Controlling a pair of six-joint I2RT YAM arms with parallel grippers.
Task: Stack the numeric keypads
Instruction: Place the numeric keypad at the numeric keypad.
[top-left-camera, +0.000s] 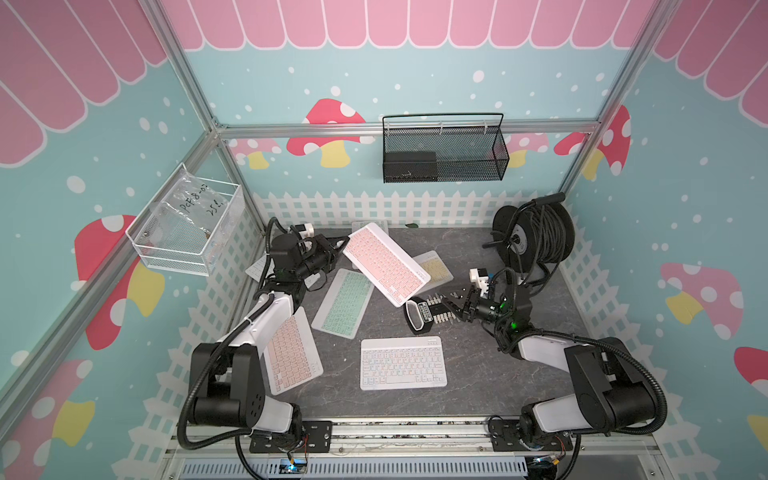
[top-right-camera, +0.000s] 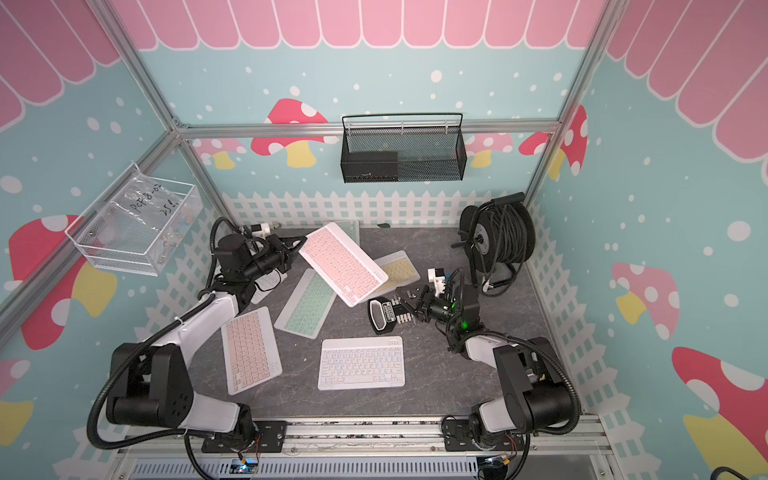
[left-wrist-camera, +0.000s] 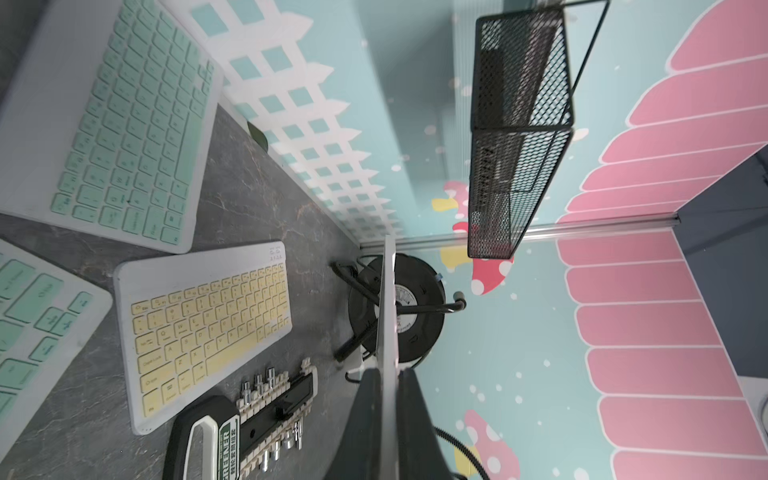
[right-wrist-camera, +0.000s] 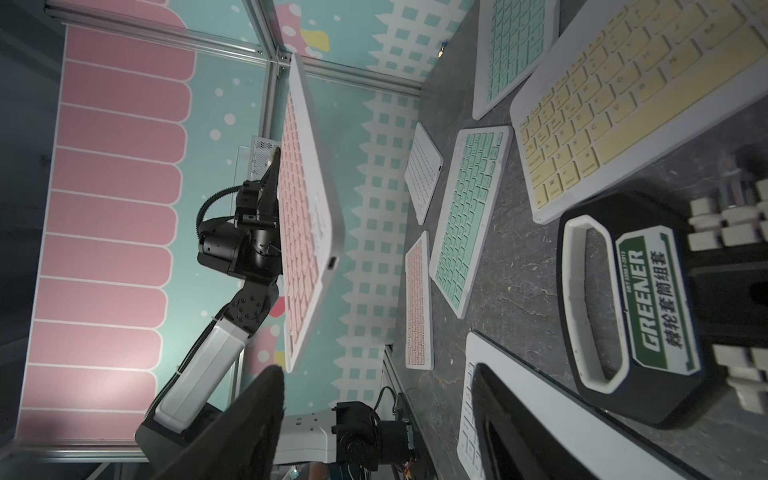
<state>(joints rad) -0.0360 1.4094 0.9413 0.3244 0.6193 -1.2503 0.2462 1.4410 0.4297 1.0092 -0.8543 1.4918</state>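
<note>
The left claw (top-left-camera: 341, 244) is clamped on one short end of a pink keypad (top-left-camera: 386, 264), holding it tilted in the air above mid-desk (top-left-camera: 478, 374). The right claw (top-left-camera: 451, 305) hangs over the black socket rack (top-left-camera: 419, 316), its jaws apart and empty. The mint keypad (top-left-camera: 345, 301), yellow keypad (top-left-camera: 434, 268) and white keypad (top-left-camera: 402, 363) lie flat. These look thin, light, stiff and smooth, so they are best pinched on the bare frame edge, not the keys.

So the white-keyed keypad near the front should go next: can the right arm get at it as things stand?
Probably yes. The right gripper is open and empty over the black socket holder, and the white-keyed keypad lies flat close by with nothing on top.
</note>
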